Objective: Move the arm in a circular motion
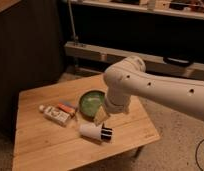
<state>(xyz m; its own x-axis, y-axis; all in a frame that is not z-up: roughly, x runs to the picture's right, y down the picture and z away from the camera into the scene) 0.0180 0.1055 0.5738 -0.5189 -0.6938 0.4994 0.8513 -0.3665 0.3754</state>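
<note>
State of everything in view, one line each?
arm: bent down over the table
gripper: raised, well above the table
bowl: upright, partly behind the arm
cylinder: on its side, black end right
tube: lying flat
packet: lying flat beside the tube

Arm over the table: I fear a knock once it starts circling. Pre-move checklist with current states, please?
1. Arm raised above the wooden table: ok.
2. Gripper clear of the green bowl: cannot tell; in the view it overlaps the bowl's right rim.
3. White cylinder clear of the gripper: ok; it lies well below it.
4. White tube out of the way: ok; left of the bowl, apart from the arm.
5. Gripper empty: cannot tell.
</note>
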